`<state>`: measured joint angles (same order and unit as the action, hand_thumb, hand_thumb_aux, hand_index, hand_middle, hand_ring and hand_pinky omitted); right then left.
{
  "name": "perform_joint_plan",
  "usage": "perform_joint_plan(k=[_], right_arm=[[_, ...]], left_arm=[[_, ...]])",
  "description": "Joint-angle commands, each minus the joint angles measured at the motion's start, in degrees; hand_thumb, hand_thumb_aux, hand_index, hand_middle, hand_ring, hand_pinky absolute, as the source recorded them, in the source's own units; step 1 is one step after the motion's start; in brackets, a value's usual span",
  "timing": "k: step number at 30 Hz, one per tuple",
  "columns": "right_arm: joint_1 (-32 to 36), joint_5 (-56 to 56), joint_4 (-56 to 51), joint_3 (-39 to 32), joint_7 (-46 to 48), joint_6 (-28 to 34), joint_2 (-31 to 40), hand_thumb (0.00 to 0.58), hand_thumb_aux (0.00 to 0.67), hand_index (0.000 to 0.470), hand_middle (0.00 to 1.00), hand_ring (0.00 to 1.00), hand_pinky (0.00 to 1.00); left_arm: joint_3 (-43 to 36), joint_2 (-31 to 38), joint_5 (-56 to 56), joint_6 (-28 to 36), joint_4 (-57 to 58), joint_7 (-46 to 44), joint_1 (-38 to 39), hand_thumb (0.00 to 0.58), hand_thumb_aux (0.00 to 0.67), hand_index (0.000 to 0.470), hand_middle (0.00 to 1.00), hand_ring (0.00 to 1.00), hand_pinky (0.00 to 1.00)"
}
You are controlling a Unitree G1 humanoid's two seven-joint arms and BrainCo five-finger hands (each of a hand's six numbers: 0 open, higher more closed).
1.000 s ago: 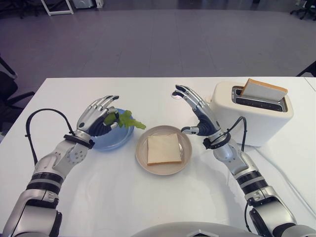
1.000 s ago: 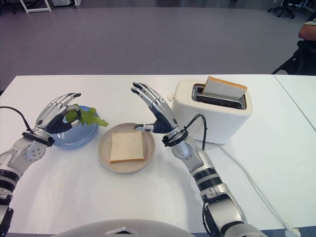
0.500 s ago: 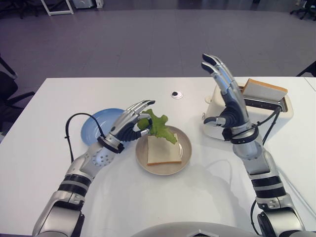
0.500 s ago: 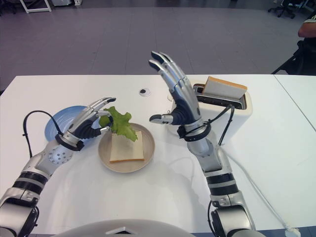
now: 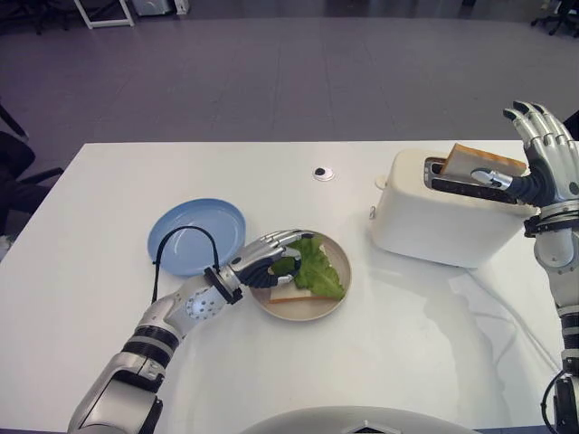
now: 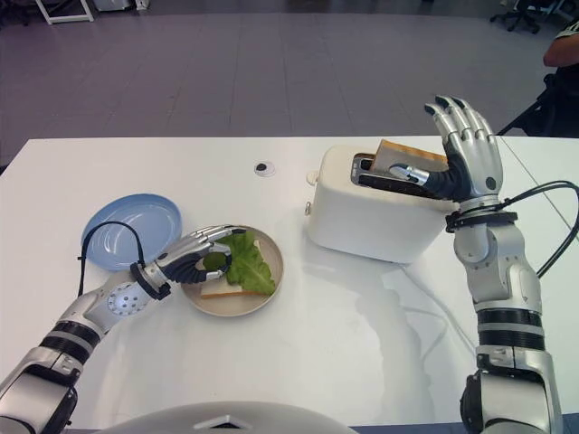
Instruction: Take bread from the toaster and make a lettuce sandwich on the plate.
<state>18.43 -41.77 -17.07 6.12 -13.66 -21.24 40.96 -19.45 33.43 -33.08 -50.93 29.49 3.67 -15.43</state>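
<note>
A beige plate [image 5: 335, 301] near the table's middle holds a slice of bread [image 5: 288, 294] with a green lettuce leaf [image 5: 317, 268] lying on top. My left hand [image 5: 264, 265] rests low over the plate's left side, fingers curled around the leaf's left end. A cream toaster [image 5: 443, 220] stands at the right with a toast slice [image 5: 481, 161] sticking up from its slot. My right hand [image 6: 464, 149] is raised just right of that slice, fingers spread and thumb pointing toward it, holding nothing.
An empty blue plate [image 5: 197, 236] lies left of the beige plate. A small black-and-white round object [image 5: 321, 173] sits toward the table's far edge. The toaster's cable [image 5: 520, 336] trails over the table at the right. Grey floor lies beyond.
My left hand carried the lettuce from the blue plate across and lowered it onto the bread. My right hand swung from beside the plate up and right to the toast.
</note>
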Motion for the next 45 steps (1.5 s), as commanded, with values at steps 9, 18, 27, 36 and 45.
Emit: perform_joint_plan(k=[9,18,27,36,45], right_arm=[[10.5,-2.0,-19.7,-11.1,0.5,-1.3,3.0,0.334,0.234,0.164,0.00,0.00,0.00],[10.8,5.0,-18.5,-11.9,4.0,-6.0,4.1,0.580,0.670,0.470,0.00,0.00,0.00],[8.4,13.5,-2.7,-1.9,-2.2,-9.6,3.2,0.580,0.670,0.470,1.00,1.00,1.00],[3.0,24.1,20.7,-1.8,6.4,-11.0,-1.1,0.580,0.670,0.470,1.00,1.00,1.00],[-2.3,28.1,21.1,-21.2,26.3,-9.1,-10.1,0.580,0.670,0.470,1.00,1.00,1.00]], left_arm=[[4.4,1.0,0.4,0.0,-1.2,1.1,1.0,0.000,0.000,0.000,0.00,0.00,0.00],[5.1,1.0,0.8,-0.2,-2.5,1.0,1.8,0.000,0.000,0.000,0.00,0.00,0.00],[8.5,1.1,-0.4,1.0,-2.0,5.5,0.5,0.000,0.000,0.000,0.00,0.00,0.00],[12.3,1.8,2.5,0.1,-0.5,8.6,-0.4,0.000,0.000,0.000,0.00,0.00,0.00],[15.5,1.7,48.5,-9.8,-9.0,-7.2,2.2,0.000,0.000,0.000,0.00,0.00,0.00]])
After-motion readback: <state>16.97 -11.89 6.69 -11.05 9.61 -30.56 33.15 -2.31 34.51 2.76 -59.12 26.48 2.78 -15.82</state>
